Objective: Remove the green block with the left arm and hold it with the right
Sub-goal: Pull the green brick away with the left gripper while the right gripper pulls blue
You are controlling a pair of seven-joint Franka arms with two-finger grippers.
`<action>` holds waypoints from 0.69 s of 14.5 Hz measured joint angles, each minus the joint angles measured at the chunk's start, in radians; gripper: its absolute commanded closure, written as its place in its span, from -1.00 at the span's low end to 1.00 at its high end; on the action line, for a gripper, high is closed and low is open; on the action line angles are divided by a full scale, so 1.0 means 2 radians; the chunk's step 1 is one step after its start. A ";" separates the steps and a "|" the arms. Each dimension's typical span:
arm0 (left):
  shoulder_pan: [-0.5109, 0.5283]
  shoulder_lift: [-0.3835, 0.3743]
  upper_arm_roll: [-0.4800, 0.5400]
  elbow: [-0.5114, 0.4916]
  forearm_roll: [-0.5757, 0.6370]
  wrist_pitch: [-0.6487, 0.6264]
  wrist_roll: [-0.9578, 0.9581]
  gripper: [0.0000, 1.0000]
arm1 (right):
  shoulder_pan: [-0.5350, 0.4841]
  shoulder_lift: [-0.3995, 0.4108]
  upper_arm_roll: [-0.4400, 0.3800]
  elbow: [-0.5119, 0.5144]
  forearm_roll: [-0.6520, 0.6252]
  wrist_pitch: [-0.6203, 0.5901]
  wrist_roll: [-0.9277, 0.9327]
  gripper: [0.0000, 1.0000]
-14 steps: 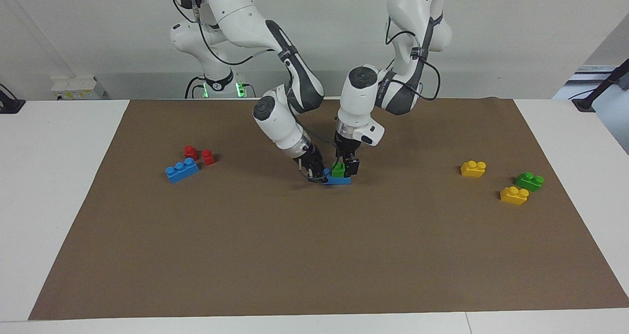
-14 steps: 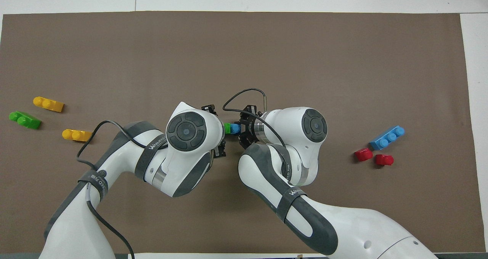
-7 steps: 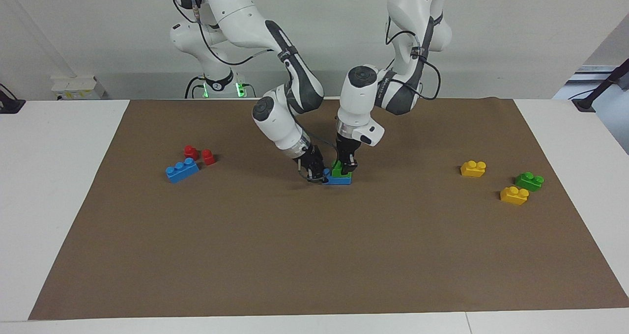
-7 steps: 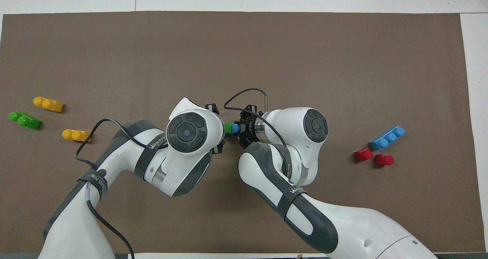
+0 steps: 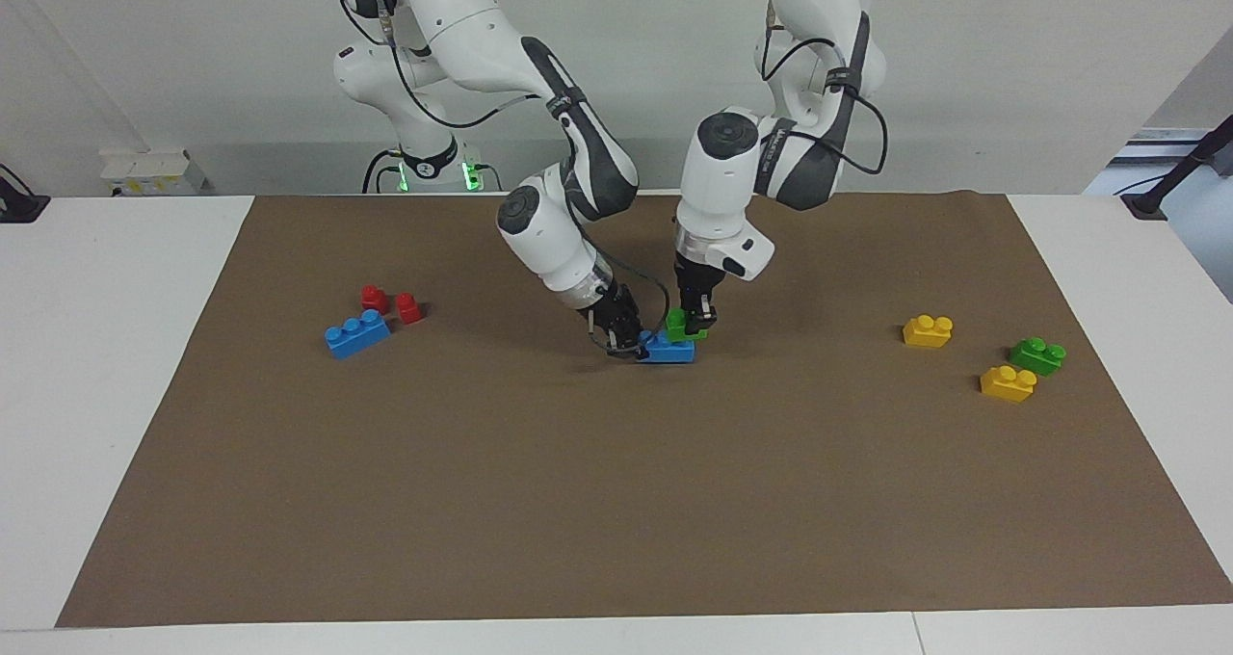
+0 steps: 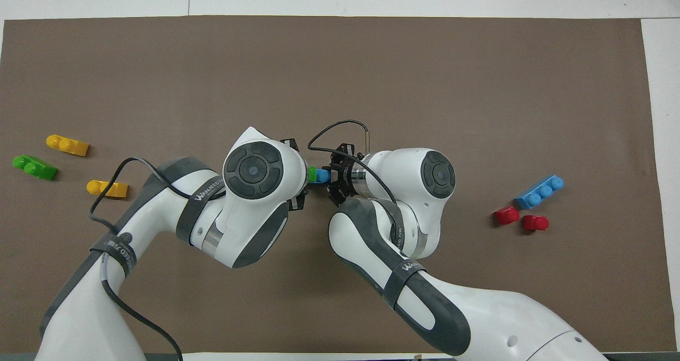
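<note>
- The green block (image 5: 682, 325), a glossy two-stud plastic brick, is clamped in the left tool (image 5: 695, 327) and tilted, one end lifted off the blue brick (image 5: 668, 350) at the mat's middle.
- The right tool (image 5: 626, 342) is clamped on that blue brick's end, pinning it to the brown mat (image 5: 616, 501).
- Judged: separation looks nearly done; lifting clear remains.
- Spare bricks lie toward both bench ends: smooth, studded, rigid.

Mid-mat, the green block (image 5: 680, 325) sits just above one brick (image 5: 668, 350) — other bricks (image 5: 1007, 382) at both ends.
</note>
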 measured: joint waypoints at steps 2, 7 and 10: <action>0.026 -0.017 0.001 0.016 -0.014 -0.036 0.047 1.00 | -0.010 0.001 -0.003 0.000 0.000 -0.007 -0.014 1.00; 0.089 -0.037 0.004 0.044 -0.030 -0.104 0.181 1.00 | -0.124 -0.022 -0.011 0.031 -0.050 -0.149 -0.118 1.00; 0.143 -0.037 0.005 0.046 -0.034 -0.114 0.306 1.00 | -0.218 -0.051 -0.012 0.053 -0.092 -0.245 -0.192 1.00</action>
